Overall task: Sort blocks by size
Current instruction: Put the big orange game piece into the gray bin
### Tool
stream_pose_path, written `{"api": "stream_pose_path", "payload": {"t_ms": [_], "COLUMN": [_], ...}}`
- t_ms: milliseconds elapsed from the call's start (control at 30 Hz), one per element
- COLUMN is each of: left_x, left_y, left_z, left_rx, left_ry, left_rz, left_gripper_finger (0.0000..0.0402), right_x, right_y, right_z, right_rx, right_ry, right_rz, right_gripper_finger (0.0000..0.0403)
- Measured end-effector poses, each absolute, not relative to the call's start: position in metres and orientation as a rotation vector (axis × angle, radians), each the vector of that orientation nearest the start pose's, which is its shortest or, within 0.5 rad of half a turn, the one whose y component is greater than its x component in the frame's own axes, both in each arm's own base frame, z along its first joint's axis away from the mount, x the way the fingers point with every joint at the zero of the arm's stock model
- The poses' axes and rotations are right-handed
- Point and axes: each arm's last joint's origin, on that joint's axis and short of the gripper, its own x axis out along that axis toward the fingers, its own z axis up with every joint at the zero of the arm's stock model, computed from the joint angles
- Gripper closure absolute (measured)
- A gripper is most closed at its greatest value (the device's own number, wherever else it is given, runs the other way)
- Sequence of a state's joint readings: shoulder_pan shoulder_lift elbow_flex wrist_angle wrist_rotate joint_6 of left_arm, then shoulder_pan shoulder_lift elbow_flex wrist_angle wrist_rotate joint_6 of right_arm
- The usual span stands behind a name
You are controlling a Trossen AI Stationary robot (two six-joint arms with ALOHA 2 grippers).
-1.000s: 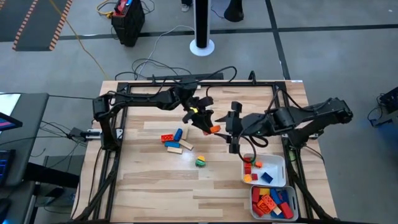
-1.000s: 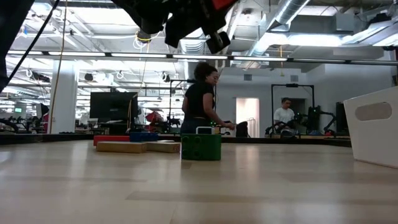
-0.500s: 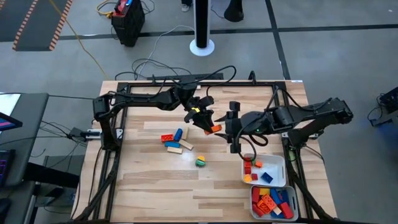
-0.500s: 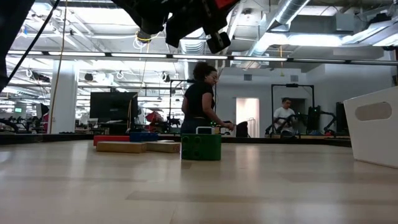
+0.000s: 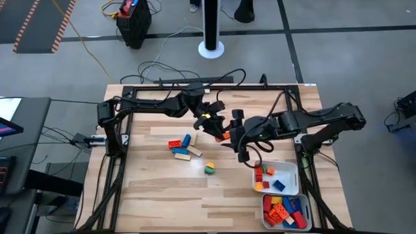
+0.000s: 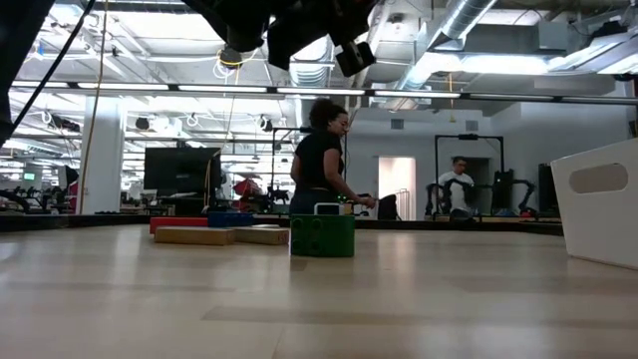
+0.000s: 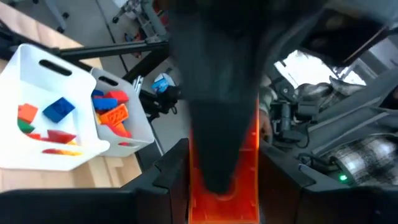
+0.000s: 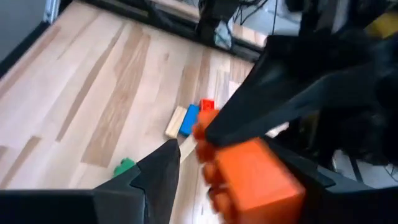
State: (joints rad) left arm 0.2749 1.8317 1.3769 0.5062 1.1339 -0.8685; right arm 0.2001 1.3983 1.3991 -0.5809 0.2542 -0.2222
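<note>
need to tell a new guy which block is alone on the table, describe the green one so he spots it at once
Start at the two white trays at the table's right side and look left across the bare wood. The green block sits alone there, below a cluster of red, blue and tan blocks. It alone is green with yellow on top, touching nothing.

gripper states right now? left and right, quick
Left gripper: closed on the orange block, held above the table.
Right gripper: jaws open around that block, not gripping it yet.
</note>
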Motion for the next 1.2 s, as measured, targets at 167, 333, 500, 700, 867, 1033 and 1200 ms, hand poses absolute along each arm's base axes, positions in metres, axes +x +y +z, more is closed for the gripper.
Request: {"api": "stream_pose_path", "payload": {"t_ms": [167, 333, 500, 700, 867, 1033, 1200], "left_x": [0.406, 0.406, 0.406, 0.406, 0.404, 0.399, 0.393], "left_y": [0.086, 0.085, 0.085, 0.086, 0.098, 0.116, 0.134], "left_z": [0.312, 0.312, 0.312, 0.309, 0.309, 0.307, 0.293], "left_rx": [-0.783, -0.780, -0.784, -0.823, -0.821, -0.824, -0.822], "left_ry": [0.324, 0.324, 0.331, 0.350, 0.337, 0.331, 0.371], "left_rz": [-0.831, -0.838, -0.842, -0.811, -0.783, -0.736, -0.626], "left_gripper_finger": [0.0262, 0.0262, 0.0262, 0.0244, 0.0189, 0.0152, 0.0153], "right_x": [0.300, 0.306, 0.309, 0.308, 0.295, 0.271, 0.246], "right_y": [0.054, 0.056, 0.053, 0.054, 0.056, 0.066, 0.084], "right_z": [0.367, 0.366, 0.364, 0.364, 0.369, 0.364, 0.329], "right_rx": [-0.348, -0.340, -0.338, -0.310, -0.144, 0.147, 0.497], "right_ry": [0.578, 0.551, 0.556, 0.564, 0.580, 0.753, 1.138], "right_rz": [0.015, 0.021, 0.015, 0.007, -0.026, -0.002, -0.067], "right_gripper_finger": [0.0168, 0.0207, 0.0266, 0.0290, 0.0290, 0.0290, 0.0290]}}
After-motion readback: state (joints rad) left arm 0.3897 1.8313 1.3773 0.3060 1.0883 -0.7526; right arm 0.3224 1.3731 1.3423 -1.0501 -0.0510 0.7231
